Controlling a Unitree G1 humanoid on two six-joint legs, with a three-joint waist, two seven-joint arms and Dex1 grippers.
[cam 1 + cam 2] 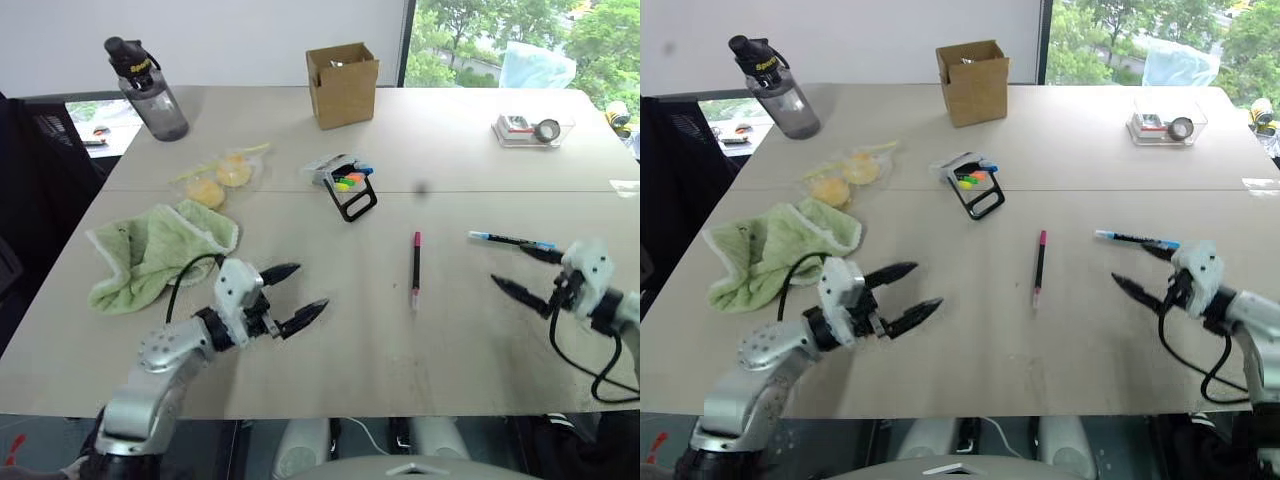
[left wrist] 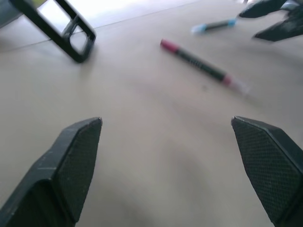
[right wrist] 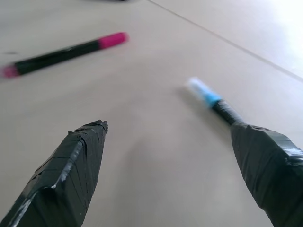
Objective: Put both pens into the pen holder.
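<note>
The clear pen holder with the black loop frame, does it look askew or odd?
Yes. The clear plastic pen holder with the black loop frame lies tipped on its side on the beige table, with its coloured marker tips pointing sideways. It would probably need standing up first.

The table [image 1: 300,340] is showing a smooth matt top; the towel [image 1: 150,255] is looking like fluffy cloth, the box [image 1: 342,85] like plain cardboard.

Bright daylight from the window [image 1: 500,40] at the far right, washing out the table [image 2: 142,9] top in the left wrist view. Soft, faint shadows under both arms. Blurred pink pen [image 2: 201,66], possibly motion smear. Slight bending at the frame edges.
</note>
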